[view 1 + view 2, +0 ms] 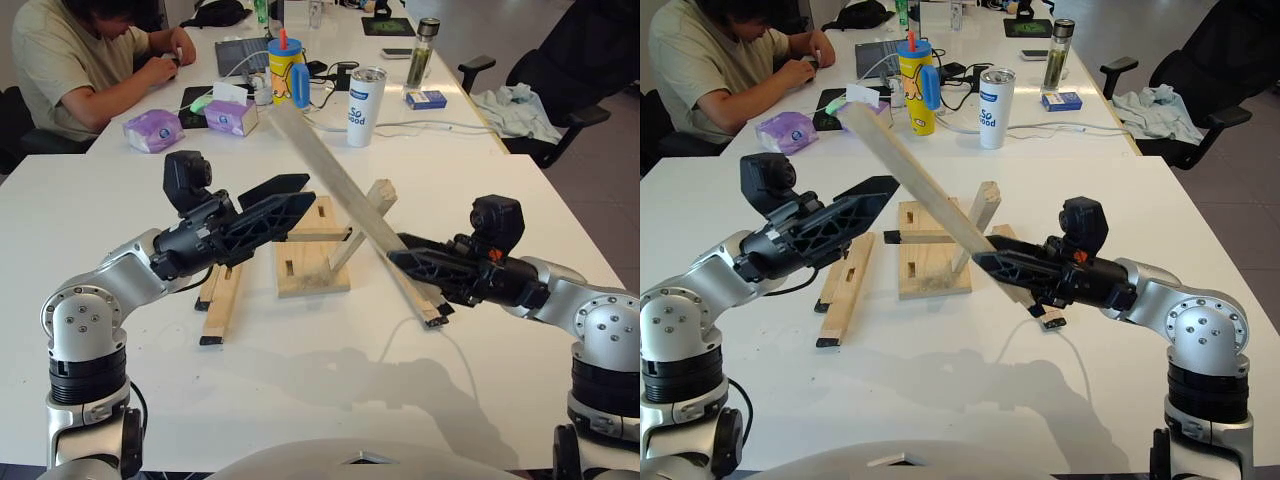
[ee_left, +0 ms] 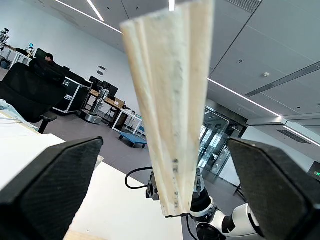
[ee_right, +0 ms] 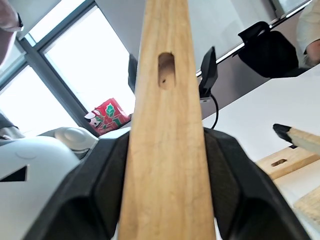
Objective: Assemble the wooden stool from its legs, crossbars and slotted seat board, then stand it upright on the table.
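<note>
Right end effector point(image 1: 397, 250) pinches the long pale wooden leg point(image 1: 335, 178) near its lower end, centre-right; the leg slants toward upper centre. Stiff, light, probably levers easily: grip midway. Left end effector point(image 1: 305, 192) spread, centre-left.

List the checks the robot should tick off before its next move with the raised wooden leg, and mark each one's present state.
1. Right gripper shut on the raised leg: ok.
2. Left gripper open, free to take a part: ok.
3. Seat board flat on the table, slots showing: ok.
4. Tilted piece beside the board seated in a slot: cannot tell.
5. Raised leg's lower end clear of the table: cannot tell.
6. Loose pieces lying left of the board: ok.
</note>
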### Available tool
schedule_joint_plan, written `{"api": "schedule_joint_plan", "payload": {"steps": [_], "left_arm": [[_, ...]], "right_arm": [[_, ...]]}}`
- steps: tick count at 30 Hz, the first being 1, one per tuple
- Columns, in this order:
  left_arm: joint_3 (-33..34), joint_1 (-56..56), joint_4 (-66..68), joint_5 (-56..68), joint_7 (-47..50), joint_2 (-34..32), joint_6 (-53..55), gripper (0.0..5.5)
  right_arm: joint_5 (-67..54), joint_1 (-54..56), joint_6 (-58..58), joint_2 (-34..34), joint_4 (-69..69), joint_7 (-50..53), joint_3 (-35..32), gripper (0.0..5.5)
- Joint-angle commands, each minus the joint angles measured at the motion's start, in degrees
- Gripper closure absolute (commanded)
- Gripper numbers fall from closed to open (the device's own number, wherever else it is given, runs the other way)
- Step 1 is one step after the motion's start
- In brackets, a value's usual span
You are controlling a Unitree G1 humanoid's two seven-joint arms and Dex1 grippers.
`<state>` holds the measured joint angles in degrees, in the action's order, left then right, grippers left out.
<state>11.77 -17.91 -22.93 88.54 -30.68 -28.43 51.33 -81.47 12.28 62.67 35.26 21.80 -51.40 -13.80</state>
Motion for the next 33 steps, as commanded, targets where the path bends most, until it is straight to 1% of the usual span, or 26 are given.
{"api": "schedule_joint_plan", "payload": {"steps": [1, 7, 13, 17, 20, 21, 26, 29, 31, 33], "left_arm": [[-0.8, -1.4, 0.2, 2.3, 1.1, -0.9, 1.1, 1.45], [-0.9, -1.3, 0.0, 5.5, 1.5, -2.1, 2.0, 2.38], [-1.4, -0.2, 0.0, 4.8, 0.3, -3.7, 2.7, 3.33], [-2.3, 0.6, -0.1, 3.2, -0.5, -4.1, 2.9, 3.36], [-2.5, 1.4, 0.2, 2.1, -1.3, -4.5, 3.0, 3.38], [-2.6, 2.2, 0.1, 1.2, -1.8, -5.0, 3.0, 3.39], [-0.6, 6.5, 0.0, -1.8, -3.4, -7.6, 3.3, 3.43], [3.4, 10.5, -0.4, -1.5, -4.4, -10.5, 3.7, 3.43], [7.9, 13.5, 0.7, -2.7, -6.3, -14.2, 4.2, 3.43], [11.1, 14.0, 3.7, -5.1, -8.8, -17.7, 4.0, 3.43]], "right_arm": [[1.6, -0.1, 0.0, 1.8, 0.7, -2.6, 2.6, 3.44], [5.5, -0.2, -0.8, 4.1, 1.2, -6.8, 4.9, 3.44], [6.5, 0.8, -1.3, 5.1, -0.6, -9.0, 4.7, 3.44], [8.0, 1.1, -2.8, 4.2, -0.2, -8.5, 5.2, 3.44], [9.3, 1.7, -3.7, 2.8, -1.4, -6.2, 5.2, 3.44], [9.1, 1.7, -3.4, 2.5, -1.6, -5.9, 5.3, 3.08], [11.4, -1.4, -4.4, 1.2, -1.8, -4.6, 7.0, 2.41], [14.0, -3.9, -5.9, -0.7, -1.3, -2.5, 8.6, 1.86], [18.5, -5.8, -8.8, -5.0, -0.8, 2.6, 11.8, 1.57], [23.6, -7.1, -12.1, -10.1, -1.7, 8.5, 14.9, 1.49]]}}
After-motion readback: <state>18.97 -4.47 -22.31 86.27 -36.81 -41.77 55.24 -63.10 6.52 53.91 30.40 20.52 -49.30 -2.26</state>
